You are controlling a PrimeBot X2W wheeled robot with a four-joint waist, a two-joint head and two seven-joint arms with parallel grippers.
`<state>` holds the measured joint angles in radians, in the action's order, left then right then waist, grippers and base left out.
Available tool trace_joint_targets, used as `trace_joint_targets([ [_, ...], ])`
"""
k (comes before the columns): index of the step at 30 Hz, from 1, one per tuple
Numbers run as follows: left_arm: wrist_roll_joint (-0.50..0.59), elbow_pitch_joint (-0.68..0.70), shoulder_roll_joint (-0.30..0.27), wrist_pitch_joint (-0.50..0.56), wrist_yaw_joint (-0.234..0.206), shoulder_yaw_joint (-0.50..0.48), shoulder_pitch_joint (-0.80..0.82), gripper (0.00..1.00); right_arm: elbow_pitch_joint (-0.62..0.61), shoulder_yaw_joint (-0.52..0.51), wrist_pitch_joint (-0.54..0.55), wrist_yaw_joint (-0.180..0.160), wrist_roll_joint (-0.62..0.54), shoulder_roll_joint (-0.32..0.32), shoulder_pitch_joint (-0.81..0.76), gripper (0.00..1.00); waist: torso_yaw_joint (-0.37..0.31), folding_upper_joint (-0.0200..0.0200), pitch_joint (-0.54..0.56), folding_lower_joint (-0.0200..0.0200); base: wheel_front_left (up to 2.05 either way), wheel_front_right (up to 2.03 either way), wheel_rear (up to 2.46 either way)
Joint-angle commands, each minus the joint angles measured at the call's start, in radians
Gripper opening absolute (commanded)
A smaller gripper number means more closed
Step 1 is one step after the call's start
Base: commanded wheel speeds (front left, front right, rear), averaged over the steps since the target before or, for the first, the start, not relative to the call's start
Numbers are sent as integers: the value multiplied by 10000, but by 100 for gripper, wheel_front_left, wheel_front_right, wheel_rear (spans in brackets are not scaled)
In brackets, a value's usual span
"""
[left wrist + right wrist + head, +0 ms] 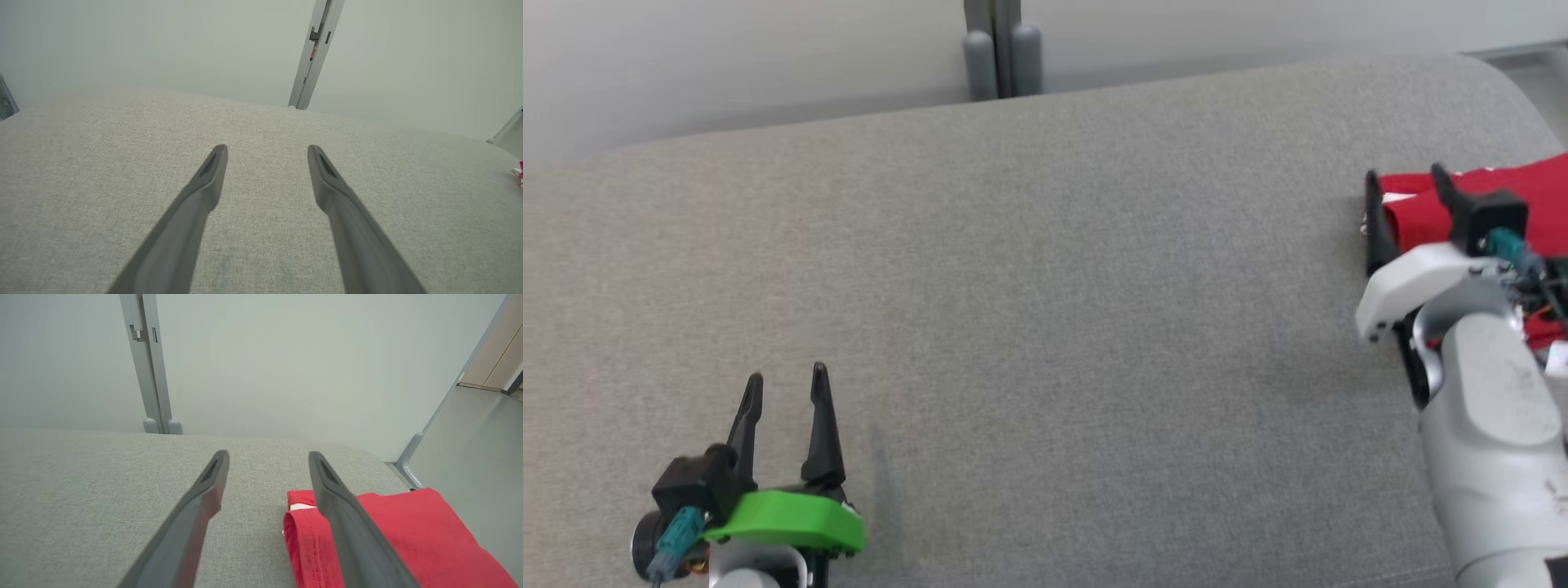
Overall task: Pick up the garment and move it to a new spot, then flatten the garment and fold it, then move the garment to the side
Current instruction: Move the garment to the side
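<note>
The red garment (1535,196) lies folded at the far right of the grey cushion (1045,327), near its right edge. My right gripper (1405,184) hovers over the garment's left end, open, with nothing between its fingers. In the right wrist view the right gripper (269,457) is spread wide and the garment (408,535) lies under and beside the right finger. My left gripper (786,384) moves open above the cushion at the lower left, far from the garment. The left wrist view has the left gripper (267,152) open over bare fabric, with a sliver of the garment (519,171) at the right edge.
A grey post (1003,49) stands against the pale wall behind the cushion. The cushion's rounded right corner (1511,90) drops to the floor (482,449) just beyond the garment. Broad bare fabric stretches between the two grippers.
</note>
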<state>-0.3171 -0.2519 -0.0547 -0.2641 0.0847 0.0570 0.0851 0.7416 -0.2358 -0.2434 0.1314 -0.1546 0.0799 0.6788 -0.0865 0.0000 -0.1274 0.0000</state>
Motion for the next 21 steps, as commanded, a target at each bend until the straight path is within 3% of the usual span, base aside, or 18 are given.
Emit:
trace_joint_targets([
  [1, -85, -11, 1, 3, -65, -105, -249, 100, -141, 93, -94, -17, 154, -97, -436, 100, 451, 0, 560, 0, 0, 0, 0],
  [5, -202, -46, 19, 3, -134, -198, -644, 100, -809, 222, -205, -17, 475, -247, -1539, 100, 621, 0, 815, 0, 0, 0, 0],
  [14, -538, -258, 32, 3, -229, 5, -1313, 100, -3375, 1693, -221, -16, 2930, -274, -4582, 100, 781, 0, 1169, 0, 0, 0, 0],
  [21, -804, -183, 31, 3, -355, 251, -1616, 100, -4474, 2077, -223, -17, 3175, -269, -5950, 100, 744, 0, 1253, 0, 0, 0, 0],
])
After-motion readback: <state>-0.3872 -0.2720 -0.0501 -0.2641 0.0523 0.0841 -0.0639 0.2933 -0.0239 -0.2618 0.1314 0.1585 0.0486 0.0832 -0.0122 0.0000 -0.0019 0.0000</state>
